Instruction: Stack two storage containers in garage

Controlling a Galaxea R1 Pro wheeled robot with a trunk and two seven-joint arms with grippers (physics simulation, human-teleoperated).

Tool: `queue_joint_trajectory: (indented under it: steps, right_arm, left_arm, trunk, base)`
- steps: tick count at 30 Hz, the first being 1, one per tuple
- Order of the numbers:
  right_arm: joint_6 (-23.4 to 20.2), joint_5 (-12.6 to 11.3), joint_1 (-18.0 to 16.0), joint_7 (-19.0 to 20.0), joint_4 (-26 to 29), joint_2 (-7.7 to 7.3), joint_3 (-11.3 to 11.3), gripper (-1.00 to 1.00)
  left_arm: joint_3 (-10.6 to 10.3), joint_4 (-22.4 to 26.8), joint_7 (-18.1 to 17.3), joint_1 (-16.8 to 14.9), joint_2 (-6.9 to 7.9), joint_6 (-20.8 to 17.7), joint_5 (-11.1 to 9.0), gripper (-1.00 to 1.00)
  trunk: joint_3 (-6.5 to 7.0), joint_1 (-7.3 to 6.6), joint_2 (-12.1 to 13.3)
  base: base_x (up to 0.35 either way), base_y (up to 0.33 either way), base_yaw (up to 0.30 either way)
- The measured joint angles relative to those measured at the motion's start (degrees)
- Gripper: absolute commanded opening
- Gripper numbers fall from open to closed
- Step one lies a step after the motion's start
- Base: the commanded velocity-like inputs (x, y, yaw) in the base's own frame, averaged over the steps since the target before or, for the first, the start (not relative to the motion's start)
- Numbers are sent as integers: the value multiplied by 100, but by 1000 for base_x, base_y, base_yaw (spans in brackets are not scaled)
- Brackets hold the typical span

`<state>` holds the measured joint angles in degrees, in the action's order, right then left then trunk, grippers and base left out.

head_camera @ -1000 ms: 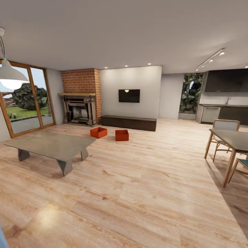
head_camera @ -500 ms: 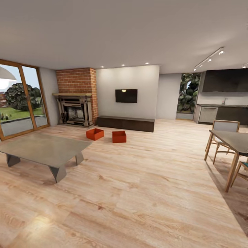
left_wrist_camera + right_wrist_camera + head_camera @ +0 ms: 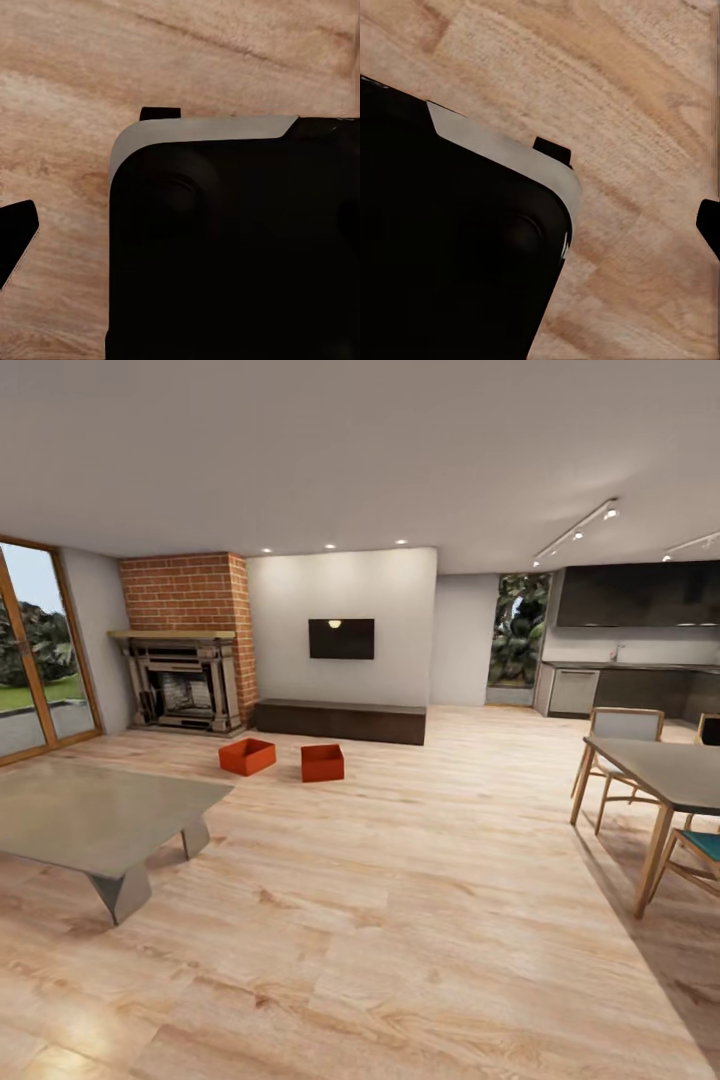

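- Orange-red, lidless, rectangular plastic storage containers sit on the light wood plank flooring [image 3: 420, 920] at the far side of the living room, well apart from me: the left container [image 3: 247, 756] is turned at an angle, and the right container [image 3: 322, 762] stands just beside it, with a gap between them.
- Both bins rest upright on the planks, in front of the long low dark-brown cabinet [image 3: 340, 720] that runs along the far wall.
- Above that cabinet hangs the black wall TV [image 3: 341, 638]; to its left rises the red brick fireplace [image 3: 185, 645].
- At the far left stand the wood-framed glass doors [image 3: 35, 650], with greenery behind the panes.
- Near me on the left is the low grey coffee table [image 3: 95, 815], resting on angled legs.
- On the right stands a dining table [image 3: 665, 770] with wooden chairs [image 3: 618, 730] around it, and behind it a dark kitchen counter [image 3: 620, 690].
- From my left wrist I see plank floor and a dark rounded body with a pale edge; I cannot tell whether my left claw is released or clenched.
- From my right wrist the sight is alike: wood grain and a dark housing, so I cannot tell the right claw's state either.
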<state>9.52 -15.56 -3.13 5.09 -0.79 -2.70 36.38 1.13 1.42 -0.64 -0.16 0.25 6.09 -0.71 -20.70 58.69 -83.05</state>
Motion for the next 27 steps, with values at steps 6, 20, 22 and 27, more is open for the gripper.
queue_joint_trajectory:
  steps: [6,20,22,27]
  right_arm:
    - [2,0,0,0,0,-2,0,100]
    - [1,-1,-2,0,0,6,0,100]
    - [0,0,-1,3,0,9,0,100]
    - [1,0,-1,3,0,15,-1,100]
  left_arm:
    - [0,-1,0,0,1,0,0,100]
    - [0,-1,0,0,1,0,-1,100]
    - [0,-1,0,0,1,0,-1,100]
    - [0,-1,0,0,1,0,-1,100]
  trunk:
    - [0,0,0]
    - [0,0,0]
    - [0,0,0]
    - [0,0,0]
  base:
    - [323,0,-2]
    - [323,0,0]
    - [323,0,0]
    - [323,0,0]
